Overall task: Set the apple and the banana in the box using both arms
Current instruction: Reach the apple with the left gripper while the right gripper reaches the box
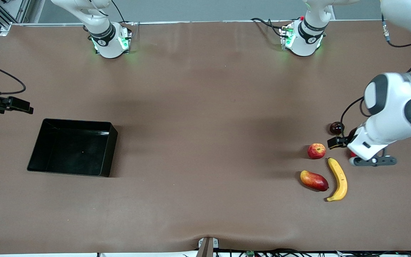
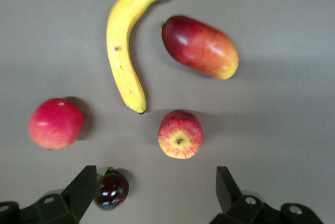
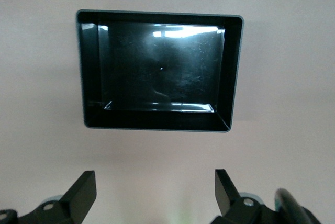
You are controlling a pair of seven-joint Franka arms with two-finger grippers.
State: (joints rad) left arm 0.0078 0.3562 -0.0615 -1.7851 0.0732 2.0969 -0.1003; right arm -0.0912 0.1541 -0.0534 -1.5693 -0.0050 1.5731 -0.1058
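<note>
The apple [image 1: 316, 151] lies on the brown table toward the left arm's end, and the banana [image 1: 338, 179] lies nearer the front camera beside it. My left gripper [image 1: 335, 142] hovers open and empty over the table beside the apple. In the left wrist view its jaws [image 2: 154, 190] stand wide apart, with the apple [image 2: 180, 134] and banana [image 2: 124, 51] ahead of them. The black box [image 1: 108, 153] sits toward the right arm's end and looks empty. My right gripper [image 1: 23, 106] hangs open and empty beside the box. The right wrist view shows its jaws [image 3: 154, 192] apart before the box [image 3: 157, 122].
A red-yellow mango [image 1: 314, 180] lies beside the banana. A small dark glossy fruit [image 1: 336, 127] lies farther from the front camera than the apple, close to one left finger [image 2: 84, 187]. An all-red round fruit [image 2: 55, 123] lies mostly hidden under the left arm.
</note>
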